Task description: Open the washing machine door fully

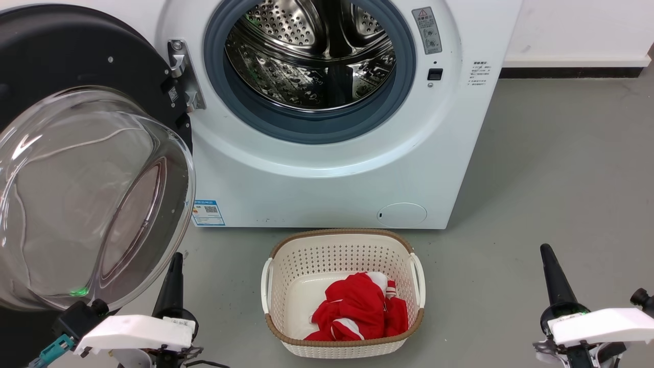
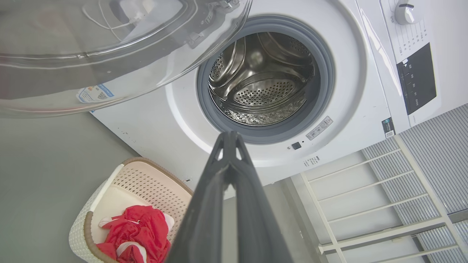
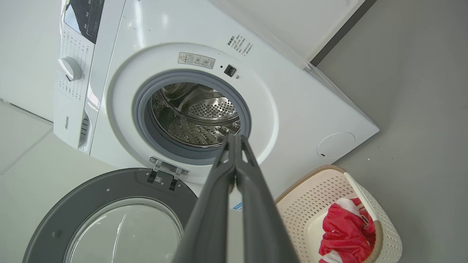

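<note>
**Washer door swung wide, both grippers closed and clear**

The large round glossy black washing machine door (image 1: 92, 168), with its bulging clear glass bowl, stands swung out from the white front-loading washing machine (image 1: 317, 194). It hangs from the metal hinge (image 1: 181, 71) on the left edge of the machine's opening, as the robot faces it. The bowl's inner side faces outward towards the robot. In the right wrist view the door lies far round from the opening, close to level with the machine's front panel.

The opening is fully exposed. The blue-grey rubber ring (image 1: 306, 128) circles the perforated steel drum (image 1: 311, 56).

On the grey floor (image 1: 562, 179) just in front of the machine sits a cream perforated plastic basket (image 1: 306, 266) with a brown rim. A crumpled red and white cloth (image 1: 357, 309) lies inside it.

The left gripper (image 1: 176, 258) hovers in front of the machine, left of the basket and just under the lower edge of the door's glass bowl. Whether it touches the glass I cannot tell. Its two dark fingers are pressed together with nothing between them. The right gripper (image 1: 546, 250) hovers in front of the machine's right corner, well right of the basket. Its fingers are likewise closed tip to tip on nothing, and it is well apart from the door.
</note>
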Controlling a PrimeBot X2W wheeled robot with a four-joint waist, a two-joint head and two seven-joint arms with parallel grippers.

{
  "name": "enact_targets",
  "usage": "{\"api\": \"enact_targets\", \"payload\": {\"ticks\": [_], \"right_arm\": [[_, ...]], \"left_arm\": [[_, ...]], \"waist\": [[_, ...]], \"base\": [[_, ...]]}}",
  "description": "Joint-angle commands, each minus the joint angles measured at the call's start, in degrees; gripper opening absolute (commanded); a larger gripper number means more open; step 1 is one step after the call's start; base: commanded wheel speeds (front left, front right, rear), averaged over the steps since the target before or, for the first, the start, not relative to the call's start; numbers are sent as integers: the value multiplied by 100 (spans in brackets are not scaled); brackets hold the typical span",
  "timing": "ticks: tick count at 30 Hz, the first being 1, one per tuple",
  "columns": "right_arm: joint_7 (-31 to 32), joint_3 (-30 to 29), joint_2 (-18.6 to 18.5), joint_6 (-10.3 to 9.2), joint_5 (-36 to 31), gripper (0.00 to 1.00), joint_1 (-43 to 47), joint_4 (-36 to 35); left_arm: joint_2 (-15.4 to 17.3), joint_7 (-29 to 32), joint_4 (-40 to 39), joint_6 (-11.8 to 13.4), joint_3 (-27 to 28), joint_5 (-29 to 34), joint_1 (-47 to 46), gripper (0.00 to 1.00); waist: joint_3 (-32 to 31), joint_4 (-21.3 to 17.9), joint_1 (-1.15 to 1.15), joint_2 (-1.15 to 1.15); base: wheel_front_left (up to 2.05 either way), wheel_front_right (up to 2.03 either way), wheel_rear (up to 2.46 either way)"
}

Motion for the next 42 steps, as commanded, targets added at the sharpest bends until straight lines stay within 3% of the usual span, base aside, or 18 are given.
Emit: {"api": "enact_targets", "payload": {"ticks": [1,42], "right_arm": [[25,-11,-42,0,150,0,-123,-28],[541,-141,-15,-1,2483,0,-432,329]], "left_arm": [[8,25,-30,-8,30,-136,-126,0],[-36,616,245,-13,178,-2498,-338,0]], "waist": [[0,-1,0,0],[11,-39,0,0]], "base": [[0,0,0],[0,0,0]]}}
